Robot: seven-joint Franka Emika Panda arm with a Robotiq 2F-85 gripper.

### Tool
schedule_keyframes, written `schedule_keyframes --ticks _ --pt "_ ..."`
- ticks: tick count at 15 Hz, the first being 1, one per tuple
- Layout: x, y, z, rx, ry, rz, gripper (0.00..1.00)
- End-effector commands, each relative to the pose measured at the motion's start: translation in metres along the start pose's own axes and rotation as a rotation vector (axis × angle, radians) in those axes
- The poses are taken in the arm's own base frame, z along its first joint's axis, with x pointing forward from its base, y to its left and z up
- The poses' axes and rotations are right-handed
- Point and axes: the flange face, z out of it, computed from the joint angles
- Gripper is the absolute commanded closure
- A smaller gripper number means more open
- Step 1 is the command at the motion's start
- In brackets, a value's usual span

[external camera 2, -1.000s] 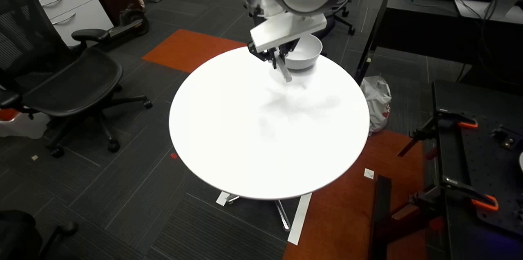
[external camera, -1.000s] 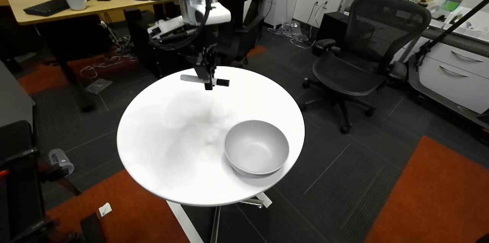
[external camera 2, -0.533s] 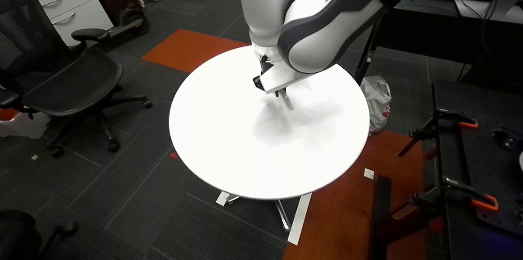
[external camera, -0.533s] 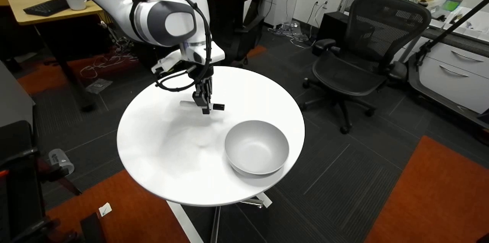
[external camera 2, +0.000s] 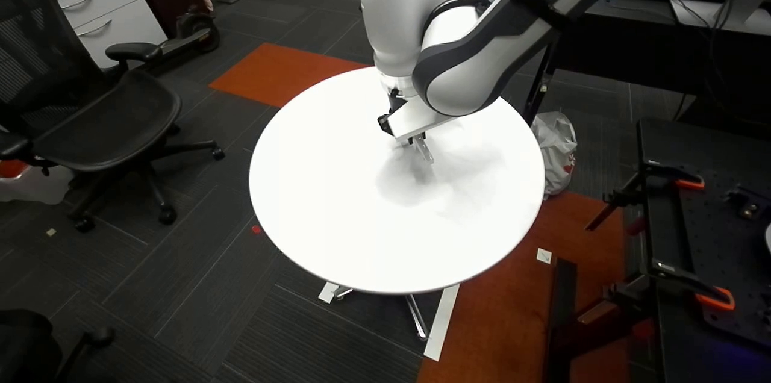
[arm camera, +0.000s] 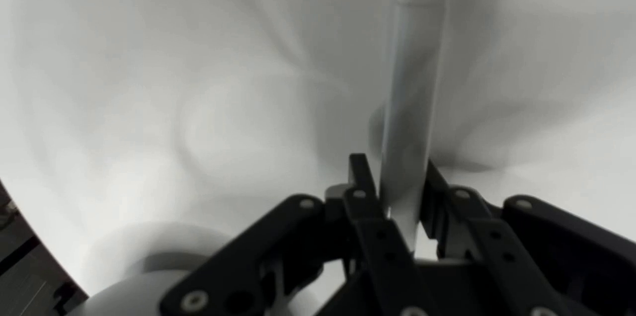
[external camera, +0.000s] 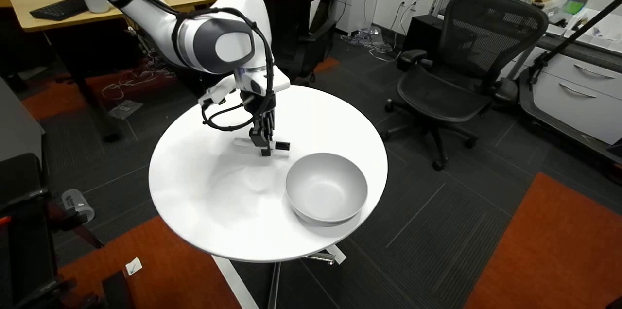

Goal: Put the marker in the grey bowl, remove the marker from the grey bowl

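Observation:
The marker has a pale grey-white barrel and a black end (external camera: 282, 145). My gripper (external camera: 266, 147) is shut on its middle and holds it roughly level, low over the white table. The marker's pale end also shows in an exterior view (external camera 2: 424, 152) and stretches up the wrist view (arm camera: 413, 77) between the fingers (arm camera: 395, 182). The grey bowl (external camera: 326, 187) stands upright at the table's edge, and no object shows inside it. The gripper is beside the bowl, not over it. In an exterior view the arm hides the bowl. Part of a rounded grey surface, seemingly the bowl (arm camera: 144, 295), shows at the wrist view's lower left.
The round white table (external camera: 209, 221) has a free edge all round, with the bowl close to it. A black office chair (external camera: 452, 71) stands near the table. A dark bench with orange-tipped clamps (external camera 2: 686, 238) is beside it. Soft shadows lie on the tabletop.
The arm has come down with the marker in the gripper, from well above the table to low over it, mostly in the first half second. The bowl has not moved.

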Motion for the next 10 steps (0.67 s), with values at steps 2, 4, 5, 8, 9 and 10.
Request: schedule_keyframes --ticks 2,4,5,8,9,10 --pt "0.005 0.003 -0.008 0.017 0.021 0.014 0.33" --pt "0.007 0.006 -0.012 0.02 0.028 0.019 0.18" --pt "0.008 0.008 -0.014 0.022 0.034 0.023 0.09" --pt "0.013 0.017 -0.026 0.043 0.055 0.038 0.0" --pt "0.015 0.021 -0.031 0.046 0.055 0.038 0.0" --pt "0.016 0.026 -0.036 0.049 0.054 0.043 0.0"
